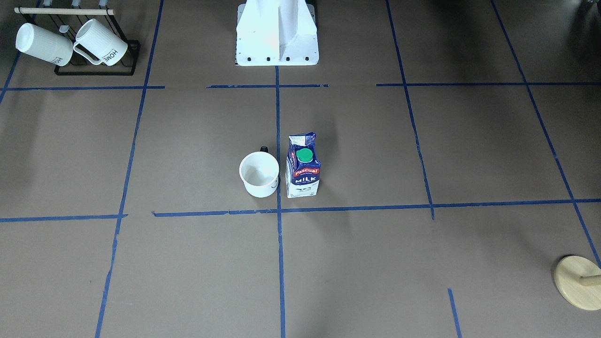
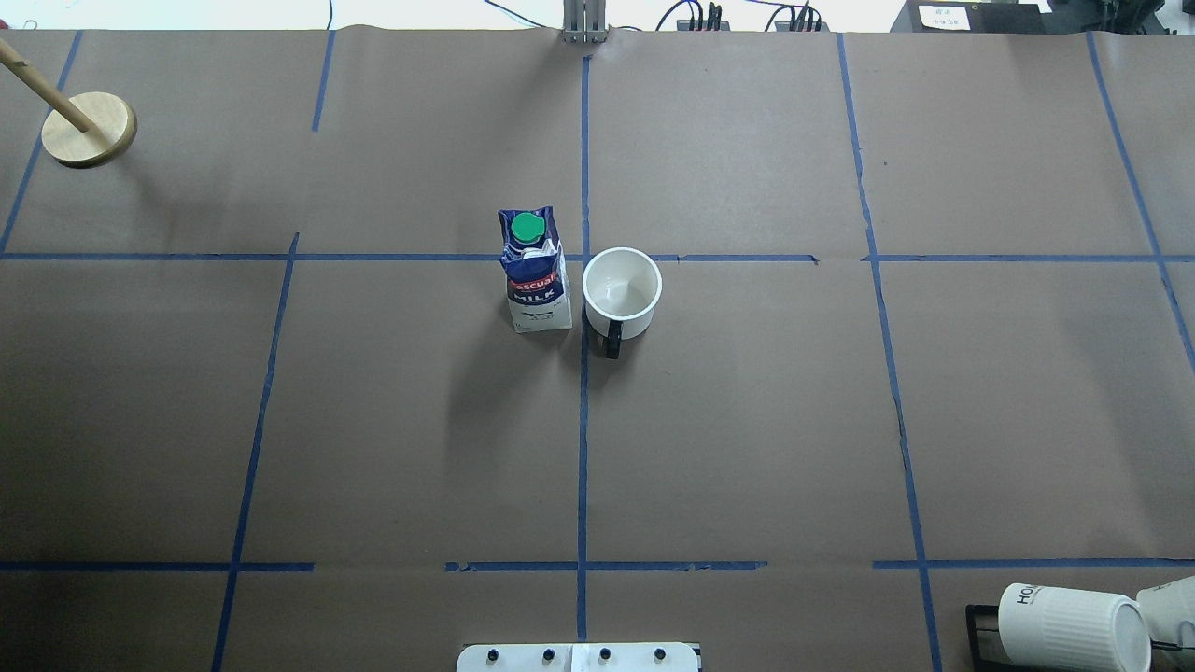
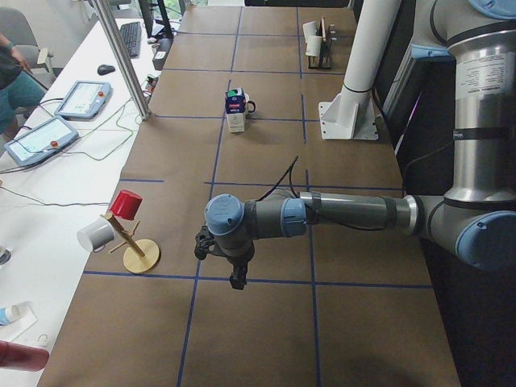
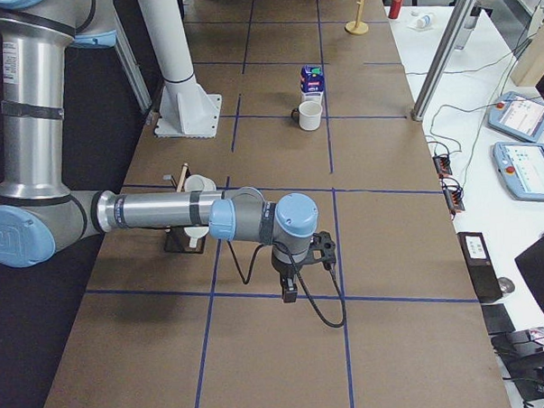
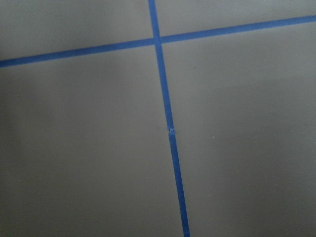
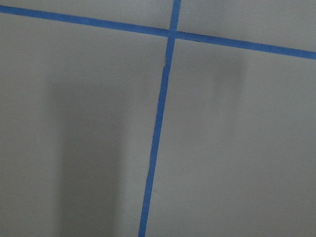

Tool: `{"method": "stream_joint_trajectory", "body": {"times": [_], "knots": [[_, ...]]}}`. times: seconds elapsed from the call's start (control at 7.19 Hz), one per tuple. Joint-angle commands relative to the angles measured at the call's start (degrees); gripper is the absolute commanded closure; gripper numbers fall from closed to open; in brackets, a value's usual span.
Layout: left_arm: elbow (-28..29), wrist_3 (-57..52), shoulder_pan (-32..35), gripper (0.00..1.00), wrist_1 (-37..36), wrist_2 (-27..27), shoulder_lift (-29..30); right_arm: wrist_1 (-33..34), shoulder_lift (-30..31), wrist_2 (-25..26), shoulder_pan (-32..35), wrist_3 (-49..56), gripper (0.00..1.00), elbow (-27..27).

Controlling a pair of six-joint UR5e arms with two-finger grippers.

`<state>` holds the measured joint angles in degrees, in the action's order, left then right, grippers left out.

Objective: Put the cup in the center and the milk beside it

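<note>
Your left gripper hangs well above bare brown paper near one end of the table. This side view does not show whether its fingers are spread or pressed together. The same holds for the right gripper at the opposite end.

The white cup stands upright and empty just beside the tape crossing, with its dark handle toward the robot. The milk carton stands upright close beside it, across the blue line.

A rack of ribbed mugs and a wooden stand sit in far corners, well apart.
</note>
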<state>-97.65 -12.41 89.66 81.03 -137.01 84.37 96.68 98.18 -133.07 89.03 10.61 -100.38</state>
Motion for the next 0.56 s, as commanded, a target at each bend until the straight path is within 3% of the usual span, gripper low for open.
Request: {"method": "stream_joint_trajectory", "body": {"times": [0.0,0.42], "knots": [[-0.4,0.0,-0.1,0.0,0.0,0.4,0.4,0.0,0.1,-0.1,0.0,-0.3,0.0,0.0],[-1.1,-0.3,-0.2,0.0,0.0,0.3,-0.3,0.0,0.1,-0.3,0.0,-0.5,0.0,0.0]]}}
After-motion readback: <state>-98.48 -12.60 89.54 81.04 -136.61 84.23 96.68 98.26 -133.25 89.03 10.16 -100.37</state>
